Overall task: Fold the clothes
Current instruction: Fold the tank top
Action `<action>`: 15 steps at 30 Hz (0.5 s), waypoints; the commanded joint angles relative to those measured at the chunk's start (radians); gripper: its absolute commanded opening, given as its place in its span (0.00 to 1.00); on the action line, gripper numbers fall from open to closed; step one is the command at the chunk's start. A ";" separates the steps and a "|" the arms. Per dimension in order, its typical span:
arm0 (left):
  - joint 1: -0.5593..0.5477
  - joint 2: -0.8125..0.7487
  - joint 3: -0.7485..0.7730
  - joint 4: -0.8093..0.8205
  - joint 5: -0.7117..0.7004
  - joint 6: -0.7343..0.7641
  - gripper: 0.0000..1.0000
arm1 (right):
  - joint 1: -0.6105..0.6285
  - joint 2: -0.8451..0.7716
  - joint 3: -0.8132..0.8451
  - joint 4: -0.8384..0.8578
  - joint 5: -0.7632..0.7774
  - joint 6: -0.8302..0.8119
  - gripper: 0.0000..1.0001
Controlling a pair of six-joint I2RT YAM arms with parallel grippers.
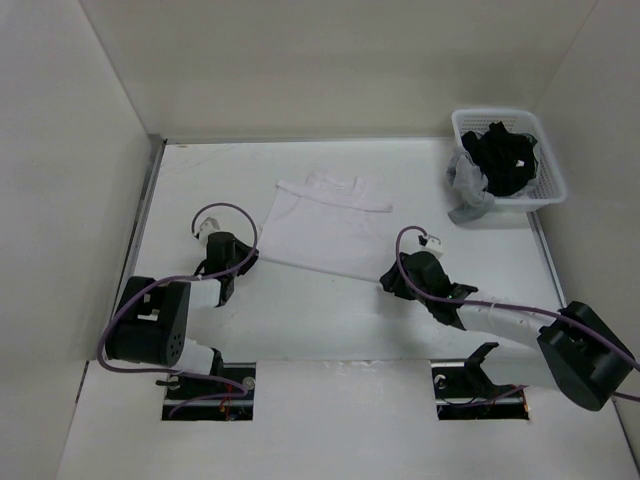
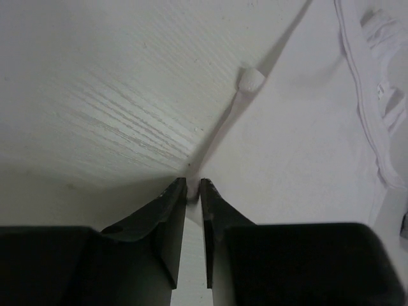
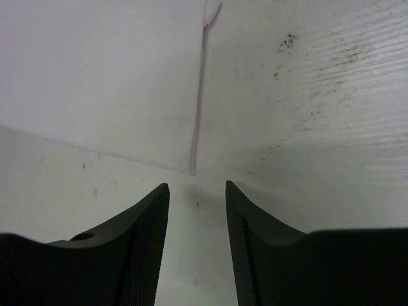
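Reaching low to near hem corners of the clothes (image 1: 325,225), 2 arms: left gripper (image 2: 193,186) narrow, right gripper (image 3: 197,189) wide.

Top view: white garment (image 1: 325,225) flat on tabletop (image 1: 330,320), centre, straps twd far edge. L gripper (image 1: 245,258) at near-left hem corner, R gripper (image 1: 385,280) at near-right. Basket (image 1: 556,180), far-right corner: black clothes (image 1: 505,155) inside, grey cloth (image 1: 468,190) over left wall.

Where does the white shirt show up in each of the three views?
Top external: shirt lying on the table, centre.
Left wrist: fills the right half, straps top right.
Right wrist: upper left.
Shared landmark: the shirt's near edge, one corner in each wrist view.
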 commanded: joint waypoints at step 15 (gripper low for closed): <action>-0.017 -0.043 -0.034 0.025 0.021 -0.015 0.04 | 0.018 0.123 0.055 0.048 0.004 0.048 0.41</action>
